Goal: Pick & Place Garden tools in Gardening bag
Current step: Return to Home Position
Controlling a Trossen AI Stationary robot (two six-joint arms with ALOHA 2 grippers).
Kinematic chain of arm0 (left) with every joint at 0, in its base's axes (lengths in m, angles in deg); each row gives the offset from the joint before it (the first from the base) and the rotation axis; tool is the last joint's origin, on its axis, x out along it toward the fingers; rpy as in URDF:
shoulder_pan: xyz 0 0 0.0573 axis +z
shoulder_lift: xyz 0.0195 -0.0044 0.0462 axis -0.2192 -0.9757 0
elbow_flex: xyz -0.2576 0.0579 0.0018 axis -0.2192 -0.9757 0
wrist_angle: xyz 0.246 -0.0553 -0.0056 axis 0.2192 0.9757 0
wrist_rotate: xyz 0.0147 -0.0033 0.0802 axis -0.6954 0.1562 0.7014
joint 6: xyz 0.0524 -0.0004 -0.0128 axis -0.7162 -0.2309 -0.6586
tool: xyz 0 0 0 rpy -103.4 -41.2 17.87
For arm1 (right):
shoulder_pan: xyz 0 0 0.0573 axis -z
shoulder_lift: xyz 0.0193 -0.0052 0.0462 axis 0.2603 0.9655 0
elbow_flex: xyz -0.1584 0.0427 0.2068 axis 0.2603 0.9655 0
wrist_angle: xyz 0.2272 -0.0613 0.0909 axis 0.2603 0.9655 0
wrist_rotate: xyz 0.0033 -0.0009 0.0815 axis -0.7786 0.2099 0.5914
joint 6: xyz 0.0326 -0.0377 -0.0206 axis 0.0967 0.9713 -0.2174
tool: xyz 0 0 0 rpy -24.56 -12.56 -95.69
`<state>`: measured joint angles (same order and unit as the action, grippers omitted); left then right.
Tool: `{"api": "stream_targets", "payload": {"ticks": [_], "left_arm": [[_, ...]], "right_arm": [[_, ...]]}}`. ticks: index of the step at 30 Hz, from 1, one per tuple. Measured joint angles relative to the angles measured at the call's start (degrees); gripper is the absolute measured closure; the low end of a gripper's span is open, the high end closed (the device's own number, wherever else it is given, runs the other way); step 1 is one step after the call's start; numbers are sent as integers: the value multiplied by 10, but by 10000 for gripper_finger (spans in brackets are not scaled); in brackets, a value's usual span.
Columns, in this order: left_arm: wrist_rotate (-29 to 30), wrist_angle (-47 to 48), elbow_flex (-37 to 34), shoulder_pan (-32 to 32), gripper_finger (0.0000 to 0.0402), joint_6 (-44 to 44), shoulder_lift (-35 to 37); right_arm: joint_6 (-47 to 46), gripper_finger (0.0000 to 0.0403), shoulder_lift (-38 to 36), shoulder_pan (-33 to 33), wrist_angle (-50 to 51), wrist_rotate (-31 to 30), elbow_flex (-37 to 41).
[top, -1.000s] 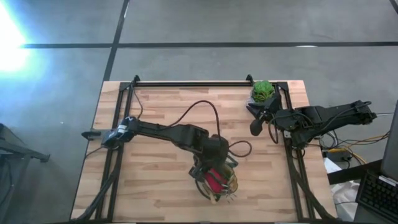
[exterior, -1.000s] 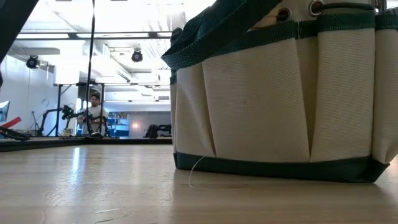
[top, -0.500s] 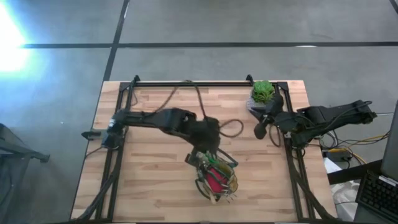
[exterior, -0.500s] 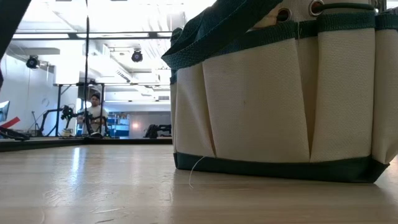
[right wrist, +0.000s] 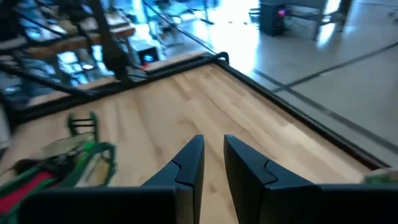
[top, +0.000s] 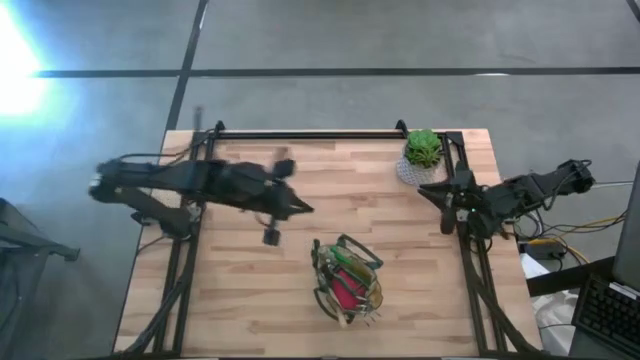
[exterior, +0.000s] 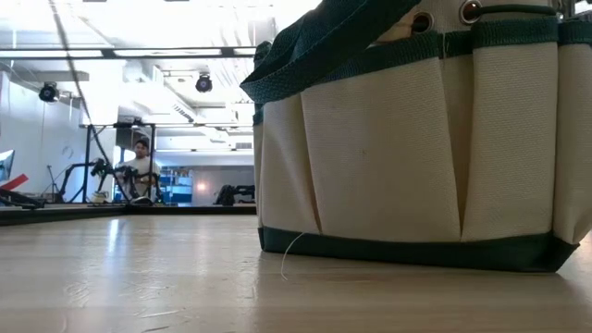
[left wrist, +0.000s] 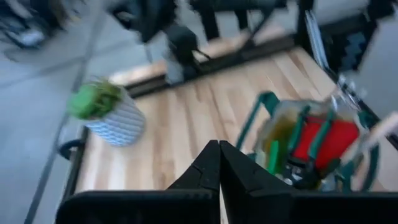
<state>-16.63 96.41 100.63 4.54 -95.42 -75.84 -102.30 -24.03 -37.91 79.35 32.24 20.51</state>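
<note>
**Gardening bag packed, both grippers empty and clear of it**

The gardening bag (exterior: 388,157) stands upright near the middle of the worktop's front edge, with the garden tools (top: 343,283) inside. The left gripper (left wrist: 219,149), fingers pressed together and empty, hangs over the left half. The bag lies toward the front and right of it, and this gripper is the nearer. The right gripper (right wrist: 212,142), fingers narrowly apart and empty, sits at the right edge near the potted plant (top: 422,150).

Two dark jointed arms, left arm (top: 220,183), right arm (top: 510,195), left gripper (left wrist: 219,146) with black wedge fingers (left wrist: 202,175), thin cables (top: 548,238) beside right arm
</note>
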Motion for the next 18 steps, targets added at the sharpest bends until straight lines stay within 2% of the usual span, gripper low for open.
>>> {"api": "stream_targets", "payload": {"ticks": [3, 7, 9, 13, 14, 18], "left_arm": [[8, -124, -133, 4, 395, 17, 102], [10, -259, -285, 6, 398, 29, 219], [11, -303, -347, 6, 399, 33, 263], [11, -346, -437, 11, 399, 50, 327], [11, -349, -452, 13, 399, 56, 339], [11, -350, -501, 20, 399, 74, 383]], "right_arm": [[12, 346, -22, -8, -9, 28, 21], [78, 349, -33, -9, -43, 73, 47], [139, 357, -37, -8, -108, 130, 66], [276, 388, -46, -8, -247, 286, 104], [289, 391, -52, -8, -252, 295, 106], [284, 394, -78, 7, -236, 255, 108]]}}
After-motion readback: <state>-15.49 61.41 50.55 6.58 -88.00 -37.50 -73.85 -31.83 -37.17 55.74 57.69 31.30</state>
